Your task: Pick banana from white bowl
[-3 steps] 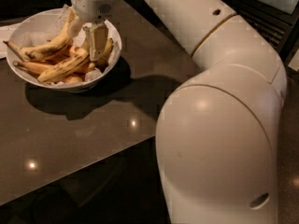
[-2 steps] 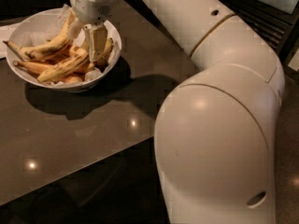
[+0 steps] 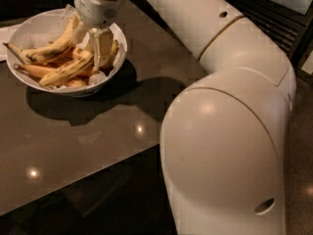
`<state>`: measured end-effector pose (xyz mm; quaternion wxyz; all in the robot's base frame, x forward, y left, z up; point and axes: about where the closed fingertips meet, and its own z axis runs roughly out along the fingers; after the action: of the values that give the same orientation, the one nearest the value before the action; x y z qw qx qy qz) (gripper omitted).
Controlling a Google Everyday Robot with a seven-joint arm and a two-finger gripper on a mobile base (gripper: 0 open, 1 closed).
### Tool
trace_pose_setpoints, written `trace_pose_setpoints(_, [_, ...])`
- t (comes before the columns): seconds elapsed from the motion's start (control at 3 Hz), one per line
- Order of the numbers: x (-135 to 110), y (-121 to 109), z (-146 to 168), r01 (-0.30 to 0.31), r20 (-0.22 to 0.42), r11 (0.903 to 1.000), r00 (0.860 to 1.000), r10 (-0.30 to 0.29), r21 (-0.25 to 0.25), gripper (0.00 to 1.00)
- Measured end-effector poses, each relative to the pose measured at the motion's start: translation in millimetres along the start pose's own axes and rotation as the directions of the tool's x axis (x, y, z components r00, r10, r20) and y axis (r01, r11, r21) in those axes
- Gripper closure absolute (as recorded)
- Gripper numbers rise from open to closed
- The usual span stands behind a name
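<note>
One camera view held everything. In the upper left of the frame the white bowl (image 3: 32,31) stood on the desk (image 3: 98,131). It was a wide, shallow, round dish with a smooth matte wall and a bit of crinkled white paper (image 3: 63,11) at its far rim. Several bananas lay heaped in it. The banana (image 3: 49,50) of the task lay along the top of the heap. It was long, gently curved and pale yellow, freckled and streaked with brown. Its dark stem tip pointed to the bowl's left rim and its other end rose towards the pincer. Below it lay a second yellow banana (image 3: 66,70) with dark blotches, and deeper orange bananas (image 3: 33,70) showed under both.

The pincer (image 3: 92,48) hung down into the right half of the bowl, open, its two pale, flat fingers (image 3: 101,45) spread apart. Whether either touched the fruit could not be told. Above it sat a short cream wrist (image 3: 98,4). From there the arm (image 3: 220,146) ran down the right of the frame, a smooth, glossy cream shell that swelled into a large rounded joint in the lower right. The desk was dark, brownish and polished, with small spots of light reflected in it.

Against the frame a little under a second before, the pincer stood at the same spot in the bowl with the same spread. The bananas lay as they had.
</note>
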<state>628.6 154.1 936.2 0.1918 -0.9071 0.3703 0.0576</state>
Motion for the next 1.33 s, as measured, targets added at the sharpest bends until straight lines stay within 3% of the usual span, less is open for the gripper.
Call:
trace_pose_setpoints(0.67, [0.0, 4.1, 10.3, -0.007, 0.02, 0.9998, 1.0, 0.007, -0.016, 0.41])
trace_pose_setpoints(1.33, [-1.5, 7.5, 12.2, -0.004, 0.014, 0.9997, 1.0, 0.004, -0.024, 0.83])
